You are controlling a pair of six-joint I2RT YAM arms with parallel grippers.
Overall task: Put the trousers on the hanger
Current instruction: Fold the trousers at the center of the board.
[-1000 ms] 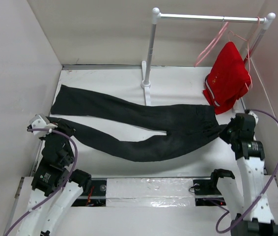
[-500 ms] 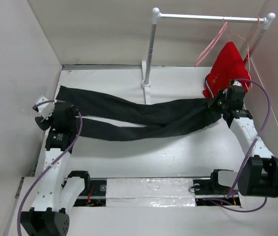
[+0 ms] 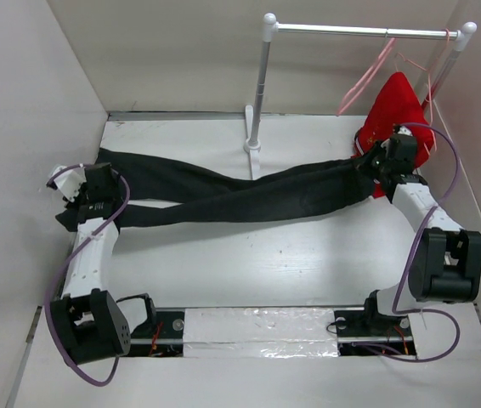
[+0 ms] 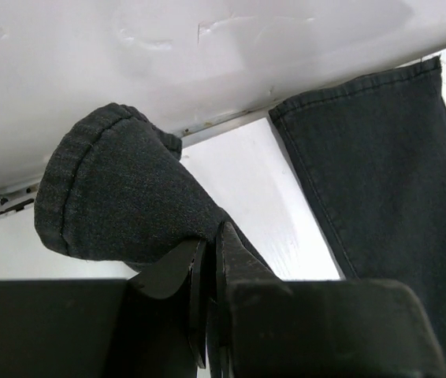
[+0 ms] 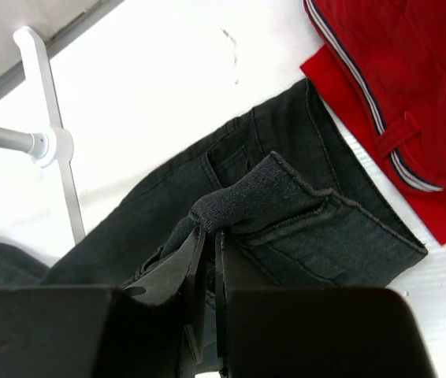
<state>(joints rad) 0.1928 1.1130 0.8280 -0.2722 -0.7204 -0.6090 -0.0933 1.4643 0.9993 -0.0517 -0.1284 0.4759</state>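
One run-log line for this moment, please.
left gripper: shut on trousers, cuff end | right gripper: shut on trousers, waist end | trousers: stretched across table | hanger: bare, on rail

My left fingers point(image 4: 241, 264), pinched together with only a thin slit between them, grip a bunched, hemmed leg end of the black trousers point(image 4: 120, 197), which bulges up and to the left of the tips. The other leg point(image 4: 388, 181) lies flat on the white surface point(image 4: 262, 189) at right, its stitched hem toward the pale wall point(image 4: 207, 47) across the top.
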